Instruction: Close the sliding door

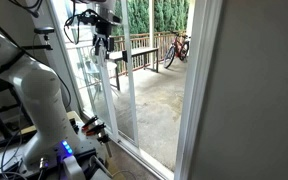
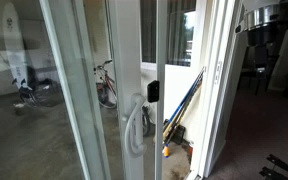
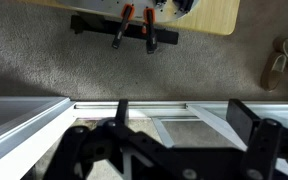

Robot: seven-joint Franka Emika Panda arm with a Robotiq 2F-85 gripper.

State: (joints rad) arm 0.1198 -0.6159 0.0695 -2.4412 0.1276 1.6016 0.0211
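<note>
The tool (image 1: 102, 38) hangs high on my white arm (image 1: 39, 95). In the wrist view its two black fingers (image 3: 117, 125) stand wide apart with nothing between them, so it is open.

The sliding door (image 1: 126, 95) is a tall clear glass panel in a narrow white frame. It stands upright, its long axis running from floor to ceiling, and its slim edge stile faces the wide white jamb (image 1: 196, 90). An open gap separates the stile from the jamb, and through it I see a patio and a bicycle (image 1: 177, 48). The door is well apart from the jamb and not closed.

The tool is on the same side of the stile as the jamb, just beside the door's upper part. I cannot tell whether they touch. In an exterior view, a white handle (image 2: 134, 125) sits on the stile.
</note>
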